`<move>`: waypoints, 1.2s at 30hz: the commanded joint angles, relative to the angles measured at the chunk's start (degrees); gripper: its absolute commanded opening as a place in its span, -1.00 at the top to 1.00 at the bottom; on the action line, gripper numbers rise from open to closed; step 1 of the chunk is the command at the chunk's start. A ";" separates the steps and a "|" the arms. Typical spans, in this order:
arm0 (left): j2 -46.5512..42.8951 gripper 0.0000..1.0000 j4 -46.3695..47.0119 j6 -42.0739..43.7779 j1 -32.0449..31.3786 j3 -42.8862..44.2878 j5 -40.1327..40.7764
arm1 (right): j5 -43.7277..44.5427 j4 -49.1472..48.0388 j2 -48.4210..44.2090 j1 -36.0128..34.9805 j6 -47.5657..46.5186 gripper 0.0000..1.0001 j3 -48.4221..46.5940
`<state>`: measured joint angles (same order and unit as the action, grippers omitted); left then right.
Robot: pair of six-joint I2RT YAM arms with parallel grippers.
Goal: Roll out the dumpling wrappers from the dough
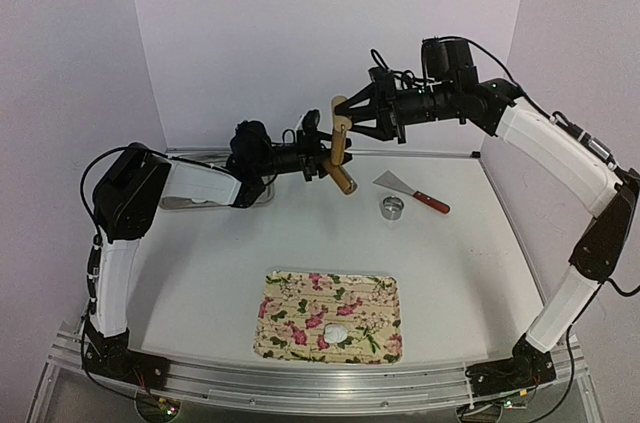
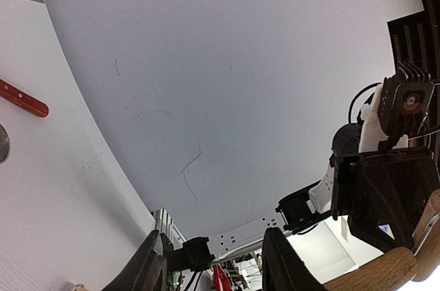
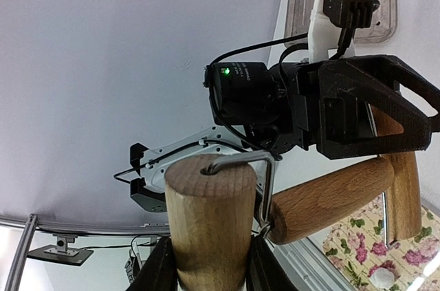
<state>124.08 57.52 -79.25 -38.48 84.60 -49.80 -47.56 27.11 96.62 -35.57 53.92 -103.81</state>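
Note:
My right gripper [image 1: 346, 126] is raised over the back of the table, shut on one wooden roller [image 3: 210, 222] of a double-ended wooden rolling tool [image 1: 340, 148]; a wire bracket joins the roller to the handle [image 3: 330, 198]. My left gripper [image 1: 322, 156] is raised beside the tool. Its fingers [image 2: 283, 263] stand apart with nothing between them, and the wood [image 2: 385, 272] lies outside them to the right. A small white dough lump [image 1: 337, 331] lies on the floral mat [image 1: 290, 298], also in the right wrist view [image 3: 380, 277]. No flat wrapper discs show.
A metal ring cutter [image 1: 392, 207] and a red-handled scraper [image 1: 412, 193] lie on the table right of centre; the red handle [image 2: 24, 98] also shows in the left wrist view. A metal tray [image 1: 200, 201] sits at the back left. White walls enclose the table.

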 commanded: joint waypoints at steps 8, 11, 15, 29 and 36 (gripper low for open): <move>-4.07 0.89 -8.12 2.68 2.10 -3.07 -2.09 | 6.37 -2.32 -6.52 -0.07 -6.65 0.41 9.11; -6.68 1.00 -15.86 8.22 2.42 -3.92 -2.84 | 9.48 1.02 -7.57 -0.09 -10.64 0.14 10.97; -8.88 1.00 -24.95 15.98 2.43 -3.34 -4.20 | 10.41 4.04 -6.67 -0.11 -14.51 -0.05 11.58; -11.43 1.00 -27.69 20.54 2.44 -4.34 -11.21 | 12.25 7.19 -2.23 -0.03 -23.28 -0.48 11.19; -11.82 1.00 -29.06 20.86 2.47 -4.62 -15.52 | 13.00 7.16 -2.57 0.46 -25.34 -0.62 11.44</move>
<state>116.33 28.63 -59.73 -35.68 80.09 -60.45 -35.35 36.32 94.56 -35.20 31.52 -91.57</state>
